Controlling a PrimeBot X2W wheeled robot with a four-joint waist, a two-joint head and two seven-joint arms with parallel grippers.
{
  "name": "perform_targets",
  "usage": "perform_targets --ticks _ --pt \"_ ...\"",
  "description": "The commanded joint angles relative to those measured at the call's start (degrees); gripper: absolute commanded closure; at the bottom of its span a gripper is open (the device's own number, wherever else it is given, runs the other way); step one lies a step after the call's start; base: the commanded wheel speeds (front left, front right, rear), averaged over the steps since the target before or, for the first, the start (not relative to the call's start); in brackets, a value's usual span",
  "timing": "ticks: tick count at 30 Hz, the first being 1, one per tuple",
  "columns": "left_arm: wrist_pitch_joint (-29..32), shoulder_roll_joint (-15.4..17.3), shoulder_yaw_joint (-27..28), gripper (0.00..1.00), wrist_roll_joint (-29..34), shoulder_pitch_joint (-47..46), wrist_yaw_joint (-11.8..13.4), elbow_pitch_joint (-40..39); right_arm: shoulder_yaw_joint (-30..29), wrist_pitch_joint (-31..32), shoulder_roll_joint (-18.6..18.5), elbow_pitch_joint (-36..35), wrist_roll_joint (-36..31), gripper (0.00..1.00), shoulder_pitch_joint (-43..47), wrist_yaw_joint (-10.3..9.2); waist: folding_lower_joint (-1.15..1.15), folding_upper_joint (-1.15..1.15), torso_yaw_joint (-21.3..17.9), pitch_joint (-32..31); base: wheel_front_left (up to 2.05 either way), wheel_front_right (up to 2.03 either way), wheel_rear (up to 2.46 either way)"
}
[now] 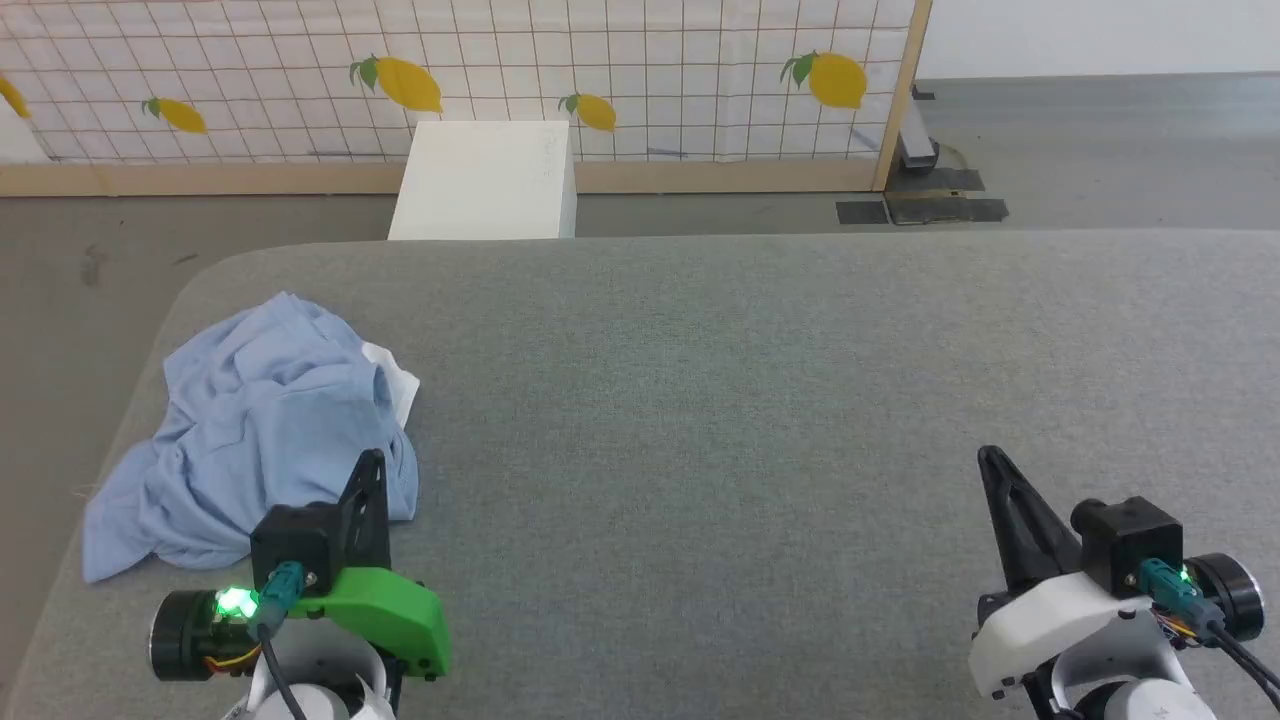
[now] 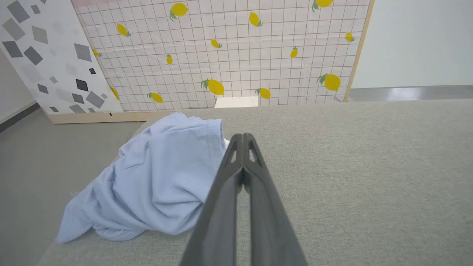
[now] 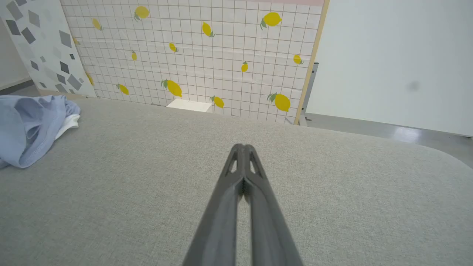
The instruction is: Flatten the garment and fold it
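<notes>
crumpled garment (image 1: 250,420) beside left end effector (image 1: 374,458)

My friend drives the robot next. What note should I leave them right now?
The left hand is shut, holding nothing, just right of the light blue polo shirt.
The right hand is shut, holding nothing, over the grey fabric table.
The shirt lies crumpled at the table's left end, white collar poking out.
Nothing is done yet: flatten it, then fold.
</notes>
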Motion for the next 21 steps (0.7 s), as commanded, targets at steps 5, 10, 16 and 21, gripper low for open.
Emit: perform_targets --ticks 5,10,16,21 --pt "0.07 -0.18 0.18 1.00 0.74 0.83 0.40 -0.15 0.09 -0.01 0.08 -0.29 -0.34 1.00 -0.91 -0.09 0.00 0.00 0.00 0.00 0.00 0.00 0.00" --pt "0.07 -0.18 0.18 1.00 0.74 0.83 0.40 -0.15 0.09 -0.01 0.08 -0.29 -0.34 1.00 -0.91 -0.09 0.00 0.00 0.00 0.00 0.00 0.00 0.00" --pt "0.07 -0.18 0.18 1.00 0.74 0.83 0.40 -0.15 0.09 -0.01 0.08 -0.29 -0.34 1.00 -0.91 -0.09 0.00 0.00 0.00 0.00 0.00 0.00 0.00" --pt "0.07 -0.18 0.18 1.00 0.74 0.83 0.40 -0.15 0.09 -0.01 0.08 -0.29 -0.34 1.00 -0.91 -0.09 0.00 0.00 0.00 0.00 0.00 0.00 0.00"
